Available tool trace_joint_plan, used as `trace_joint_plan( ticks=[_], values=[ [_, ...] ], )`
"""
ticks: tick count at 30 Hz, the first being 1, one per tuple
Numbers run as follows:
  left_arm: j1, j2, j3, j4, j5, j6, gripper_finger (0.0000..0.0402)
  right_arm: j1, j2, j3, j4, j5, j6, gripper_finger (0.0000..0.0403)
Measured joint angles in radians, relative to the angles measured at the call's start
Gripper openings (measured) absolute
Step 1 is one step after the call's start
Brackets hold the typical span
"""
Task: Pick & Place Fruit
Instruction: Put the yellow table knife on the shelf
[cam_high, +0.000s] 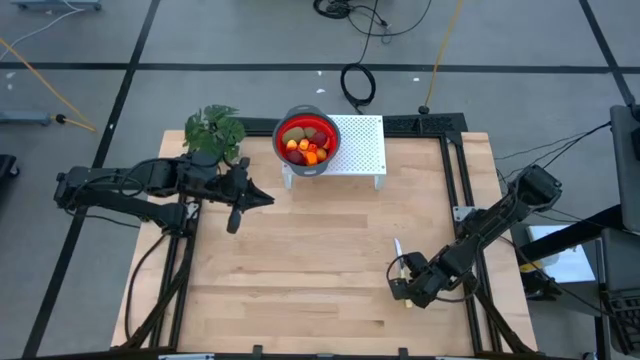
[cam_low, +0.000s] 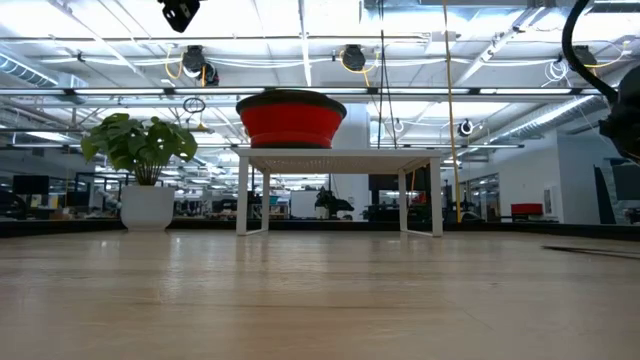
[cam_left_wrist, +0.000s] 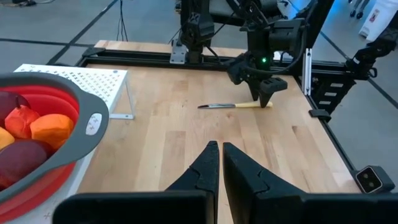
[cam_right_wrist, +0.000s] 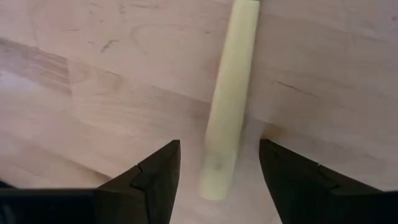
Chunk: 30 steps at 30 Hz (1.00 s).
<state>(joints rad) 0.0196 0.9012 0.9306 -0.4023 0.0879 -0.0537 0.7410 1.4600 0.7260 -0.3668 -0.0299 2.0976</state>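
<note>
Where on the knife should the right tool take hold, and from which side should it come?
Grip the knife at its pale handle, coming straight down from above. It lies flat on the wooden table, so only its long sides are free. The handle is a narrow, straight bar, and the right tool already hangs open over it, one finger on each side; closing across its width should hold it.

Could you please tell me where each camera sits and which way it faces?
High: overhead, looking down; both dark arms, red collapsible bowl.
Low: table-top height, facing the room; white perforated stand.
Left wrist: over shut left gripper, facing right gripper.
Right wrist: above open fingers, facing down.
Shared: pale-handled knife, both wrist views.
</note>
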Motion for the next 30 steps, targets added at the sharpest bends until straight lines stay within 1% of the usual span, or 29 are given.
trace_joint_plan(
  ticks=[9, 22, 25, 30],
  values=[
    [0.0, 0.0, 0.0, -0.019, 0.0, 0.006, 0.0019, 0.0, 0.051, 0.004, -0.005, -0.001, 0.011, 0.021],
    [0.0, 0.0, 0.0, -0.016, -0.001, 0.02, 0.0019, -0.002, 0.136, 0.001, -0.085, -0.004, 0.034, 0.0208],
    [0.0, 0.0, 0.0, -0.016, -0.001, 0.021, 0.0019, -0.003, 0.148, 0.001, -0.101, -0.009, 0.036, 0.0194],
    [0.0, 0.0, 0.0, -0.016, -0.001, 0.021, 0.0019, -0.014, 0.151, 0.001, -0.132, -0.029, 0.037, 0.0144]
  ],
)
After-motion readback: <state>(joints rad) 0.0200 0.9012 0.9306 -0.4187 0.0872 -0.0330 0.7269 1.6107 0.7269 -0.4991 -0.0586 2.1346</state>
